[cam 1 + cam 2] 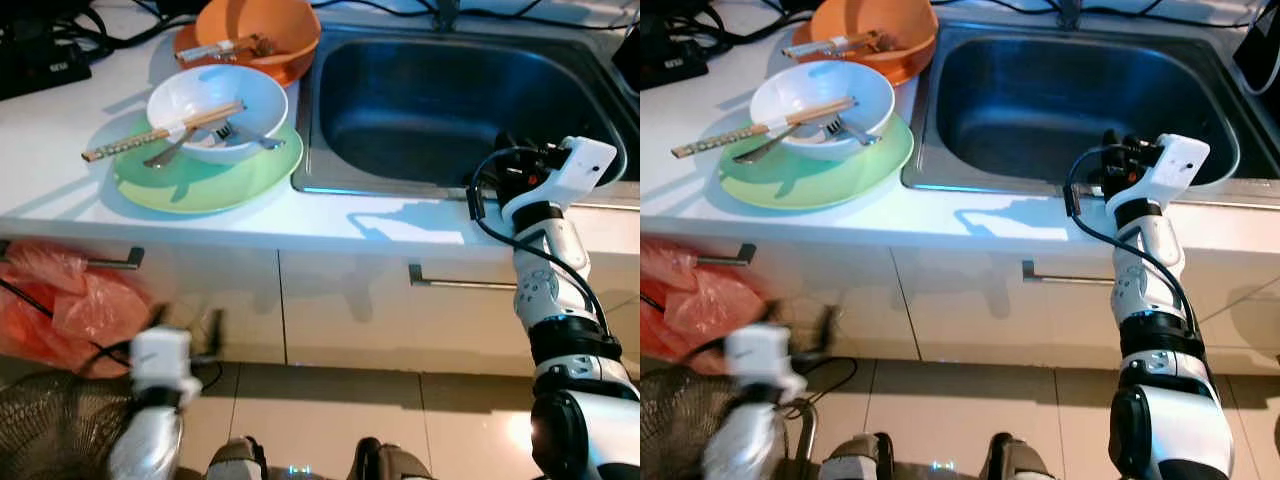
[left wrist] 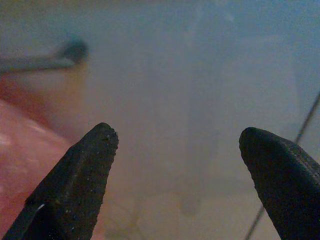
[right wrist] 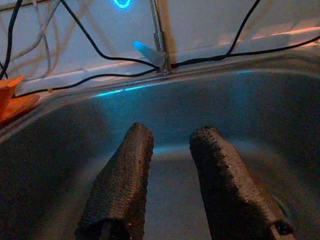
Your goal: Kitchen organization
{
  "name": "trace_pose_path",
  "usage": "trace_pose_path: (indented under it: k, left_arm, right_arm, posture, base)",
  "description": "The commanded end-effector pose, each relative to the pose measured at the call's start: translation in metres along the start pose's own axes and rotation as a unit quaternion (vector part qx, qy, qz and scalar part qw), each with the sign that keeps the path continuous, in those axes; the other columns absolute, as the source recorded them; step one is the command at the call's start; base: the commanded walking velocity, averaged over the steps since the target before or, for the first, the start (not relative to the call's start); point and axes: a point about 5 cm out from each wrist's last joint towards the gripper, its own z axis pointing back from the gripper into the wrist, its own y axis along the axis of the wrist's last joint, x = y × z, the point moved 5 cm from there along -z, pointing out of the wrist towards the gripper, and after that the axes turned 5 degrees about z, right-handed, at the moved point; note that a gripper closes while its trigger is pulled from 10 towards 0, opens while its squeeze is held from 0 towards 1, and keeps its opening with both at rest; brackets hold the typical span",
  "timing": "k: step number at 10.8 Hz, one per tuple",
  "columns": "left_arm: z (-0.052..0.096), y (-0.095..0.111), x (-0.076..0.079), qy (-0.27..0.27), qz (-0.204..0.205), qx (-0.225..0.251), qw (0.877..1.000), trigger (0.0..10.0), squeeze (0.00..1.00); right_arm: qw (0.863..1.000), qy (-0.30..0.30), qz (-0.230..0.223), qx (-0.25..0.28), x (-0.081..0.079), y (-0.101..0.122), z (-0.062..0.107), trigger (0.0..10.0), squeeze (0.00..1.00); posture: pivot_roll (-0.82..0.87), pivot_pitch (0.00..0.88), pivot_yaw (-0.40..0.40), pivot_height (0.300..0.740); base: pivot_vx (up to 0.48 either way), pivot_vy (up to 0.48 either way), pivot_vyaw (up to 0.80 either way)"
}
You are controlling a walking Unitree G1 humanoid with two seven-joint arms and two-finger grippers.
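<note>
Dishes sit stacked on the desk (image 1: pixel 60 190) left of the sink (image 1: pixel 450 90): green plate (image 1: pixel 200 180), white bowl (image 1: pixel 215 100), chopsticks (image 1: pixel 160 132). They look hard, slippery and breakable, so hold a rim. Right end effector (image 3: pixel 170 150), partly open, holds nothing over the sink. Left end effector (image 2: pixel 175 145) hangs low, wide open.

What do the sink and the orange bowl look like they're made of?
The sink looks like brushed stainless steel: grey metal with a soft sheen and blue reflections. The orange bowl is probably plastic or melamine: uniform bright colour, smooth semi-gloss rim, though glazed ceramic can't be ruled out.
</note>
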Motion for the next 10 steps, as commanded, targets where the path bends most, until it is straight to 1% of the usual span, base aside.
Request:
trace_pose_path:
  k: [1,2,3,4,5,6,7,8,10]
  left_arm:
    - [0.005,0.008,-0.001,0.006,-0.011,0.004,1.000,10.0,0.00]
    - [0.008,0.036,-0.002,0.012,-0.034,0.040,0.999,10.0,0.00]
    - [0.006,0.055,0.001,0.011,-0.042,0.066,0.997,10.0,0.00]
    - [0.004,0.067,0.001,0.014,-0.047,0.084,0.995,10.0,0.00]
    - [0.000,0.084,0.003,0.016,-0.048,0.105,0.993,10.0,0.00]
    - [-0.001,0.097,0.009,0.010,-0.050,0.117,0.992,10.0,0.00]
    - [-0.001,0.103,0.014,0.005,-0.050,0.122,0.991,10.0,0.00]
    - [0.000,0.117,0.022,-0.002,-0.053,0.138,0.989,10.0,0.00]
    - [-0.002,0.129,0.033,-0.016,-0.060,0.153,0.986,10.0,0.00]
  right_arm:
    - [0.999,-0.007,-0.005,-0.034,0.004,-0.018,0.006,10.0,0.00]
    - [0.999,-0.004,-0.005,-0.035,0.002,-0.017,0.004,10.0,0.00]
    - [0.999,-0.004,-0.006,-0.036,0.002,-0.018,0.003,10.0,0.00]
    - [0.999,-0.003,-0.007,-0.038,0.001,-0.019,0.003,10.0,0.00]
    - [0.999,-0.002,-0.008,-0.038,-0.001,-0.019,0.002,10.0,0.00]
    - [0.999,0.000,-0.009,-0.038,-0.001,-0.019,0.001,10.0,0.00]
    - [0.999,-0.001,-0.009,-0.037,0.000,-0.019,0.001,10.0,0.00]
    - [0.999,-0.004,-0.008,-0.036,0.003,-0.017,0.001,10.0,0.00]
    - [0.999,-0.007,-0.006,-0.036,0.005,-0.018,0.001,10.0,0.00]
  posture:
    - [0.22,0.222,-0.039,0.740]
    - [0.24,0.225,-0.046,0.740]
    - [0.25,0.225,-0.047,0.740]
    - [0.25,0.224,-0.049,0.740]
    - [0.25,0.224,-0.050,0.740]
    - [0.25,0.225,-0.050,0.740]
    - [0.25,0.227,-0.051,0.740]
    - [0.25,0.228,-0.053,0.740]
    - [0.25,0.229,-0.055,0.740]
  base:
    - [0.000,0.000,0.00]
    - [0.000,0.000,0.00]
    - [0.000,0.000,0.00]
    - [0.000,0.000,0.00]
    - [0.000,0.000,0.00]
    - [0.000,0.000,0.00]
    - [0.000,0.000,0.00]
    - [0.000,0.000,0.00]
    - [0.000,0.000,0.00]
